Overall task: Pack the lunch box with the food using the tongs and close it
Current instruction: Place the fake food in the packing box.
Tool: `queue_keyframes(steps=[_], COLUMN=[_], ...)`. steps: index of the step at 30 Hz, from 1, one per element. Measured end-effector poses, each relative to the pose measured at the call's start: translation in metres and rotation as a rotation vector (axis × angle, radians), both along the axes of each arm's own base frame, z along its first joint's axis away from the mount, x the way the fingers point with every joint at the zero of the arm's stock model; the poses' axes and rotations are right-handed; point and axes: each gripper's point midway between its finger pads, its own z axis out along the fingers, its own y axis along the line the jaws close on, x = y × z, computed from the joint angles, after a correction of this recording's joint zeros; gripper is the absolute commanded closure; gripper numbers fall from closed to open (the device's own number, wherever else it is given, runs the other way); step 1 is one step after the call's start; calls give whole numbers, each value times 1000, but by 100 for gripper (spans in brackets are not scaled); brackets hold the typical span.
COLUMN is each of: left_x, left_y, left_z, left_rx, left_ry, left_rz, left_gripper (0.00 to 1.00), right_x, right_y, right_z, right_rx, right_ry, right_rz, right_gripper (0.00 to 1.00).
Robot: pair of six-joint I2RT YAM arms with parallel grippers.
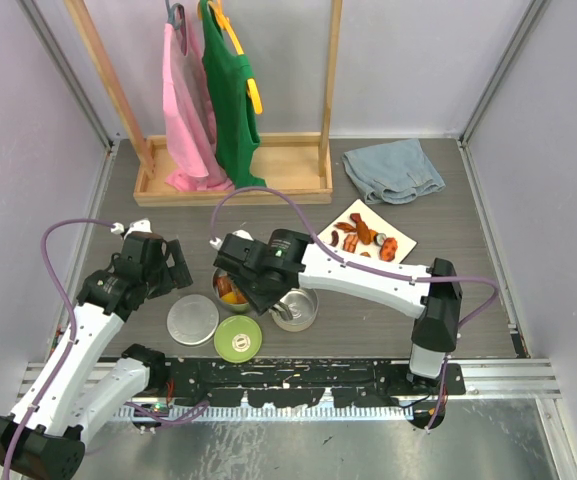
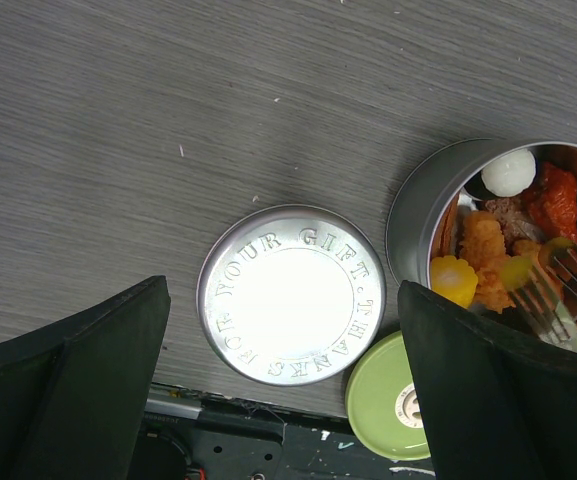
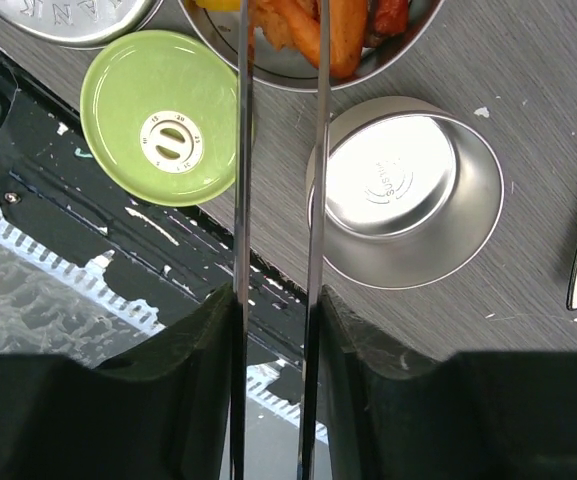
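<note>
Overhead: right gripper (image 1: 238, 278) hangs over the filled tin (image 1: 217, 285); plate (image 1: 354, 210) with food (image 1: 363, 236) at its two o'clock.

Left wrist: left gripper (image 2: 283, 295) gapes wide over the steel lid (image 2: 290, 330), tongs (image 2: 568, 290) at three o'clock in the tin.

Right wrist: fingers (image 3: 193, 350) pinch the tongs; empty tin (image 3: 408, 190) at two o'clock, green lid (image 3: 163, 120) at ten.

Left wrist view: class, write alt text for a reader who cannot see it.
A round steel lid embossed with lettering lies on a grey table, between two black fingers. To its right an open tin holds orange, red, yellow and white food, with tongs reaching in; a green lid sits below.
</note>
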Motion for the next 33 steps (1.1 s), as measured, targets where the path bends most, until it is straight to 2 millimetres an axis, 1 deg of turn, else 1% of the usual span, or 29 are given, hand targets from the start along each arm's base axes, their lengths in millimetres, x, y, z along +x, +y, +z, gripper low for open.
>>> queue_keyframes(steps=[2, 5, 11, 16, 19, 22, 25, 30, 33], left_x=[0, 0, 0, 0, 0, 0, 0, 0, 0], left_y=[0, 0, 0, 0, 0, 0, 0, 0, 0], left_z=[0, 0, 0, 0, 0, 0, 0, 0, -1], left_rx=[0, 1, 0, 0, 0, 0, 0, 0, 0], left_ry=[1, 2, 2, 2, 2, 2, 2, 2, 4], left_rz=[0, 0, 0, -1, -1, -1, -1, -1, -1], left_gripper=[2, 2, 2, 2, 2, 2, 2, 2, 2], right_x=[0, -2, -9, -14, -15, -13, -7, -6, -11], right_y=[-2, -7, -19, -17, -12, -12, -11, -16, -19], right_z=[3, 3, -11, -12, -12, -10, -4, 8, 12], right_rx=[9, 9, -40, -31, -11, -11, 0, 27, 43], right_ry=[-6, -4, 27, 55, 68, 52, 25, 11, 27], right_rz=[-9, -16, -12, 0, 10, 4, -5, -3, 16], right_gripper=[65, 67, 67, 67, 63, 61, 60, 64, 65])
